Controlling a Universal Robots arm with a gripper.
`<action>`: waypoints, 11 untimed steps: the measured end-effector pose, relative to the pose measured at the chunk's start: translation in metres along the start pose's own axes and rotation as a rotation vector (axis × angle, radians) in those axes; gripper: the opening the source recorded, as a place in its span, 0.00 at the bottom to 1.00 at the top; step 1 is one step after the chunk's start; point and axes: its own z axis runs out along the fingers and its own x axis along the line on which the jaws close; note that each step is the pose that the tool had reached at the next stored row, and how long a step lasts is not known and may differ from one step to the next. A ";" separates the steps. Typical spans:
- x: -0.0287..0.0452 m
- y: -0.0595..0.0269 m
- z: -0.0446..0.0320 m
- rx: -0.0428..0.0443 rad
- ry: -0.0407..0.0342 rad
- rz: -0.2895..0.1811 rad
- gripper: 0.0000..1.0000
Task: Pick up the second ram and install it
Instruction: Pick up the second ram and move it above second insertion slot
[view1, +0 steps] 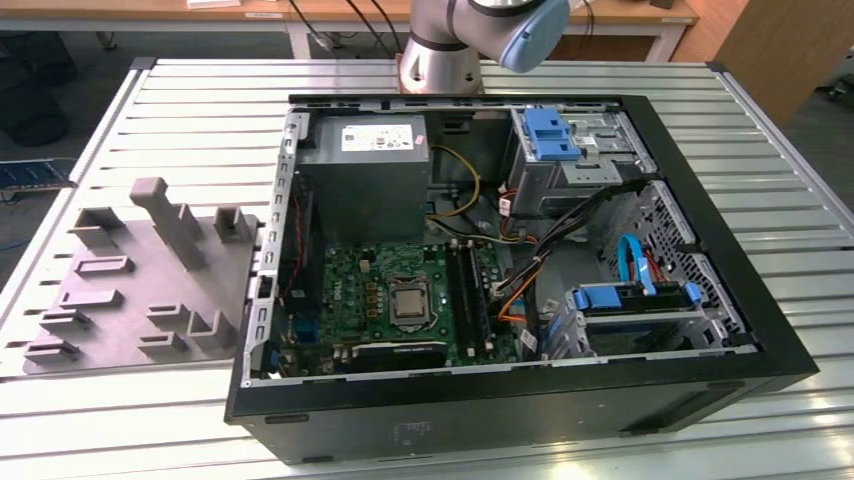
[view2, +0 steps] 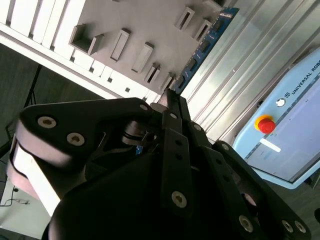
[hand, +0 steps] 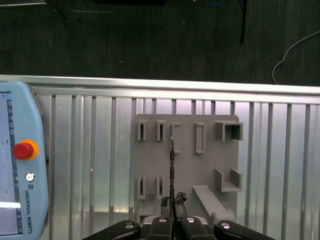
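Observation:
The second ram (view2: 205, 45) is a thin blue-green stick with black chips, and my gripper (view2: 170, 97) is shut on one end of it. In the first wrist view the ram (hand: 171, 160) shows edge-on as a dark thin line. It reaches out from the gripper (hand: 172, 201) over the grey holder block (hand: 210, 165), between its slot rows. The same holder block (view1: 147, 285) lies at the exterior view's left, beside the open computer case (view1: 534, 400). The long black memory slots (view1: 467, 290) sit on the green motherboard inside the case.
The arm's base (view1: 441, 50) stands behind the case. A teach pendant (hand: 20, 165) with a red button lies on the ribbed metal table (hand: 280, 165) beside the holder. Inside the case are a power supply (view1: 367, 150), blue drive cages (view1: 561, 135) and loose cables.

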 end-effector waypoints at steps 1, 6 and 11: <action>-0.0001 0.0000 -0.0015 0.0001 0.0001 0.000 0.13; -0.0001 0.0000 -0.0019 0.0008 0.0001 0.000 0.13; -0.0001 -0.0032 -0.0018 0.0008 -0.0002 0.000 0.13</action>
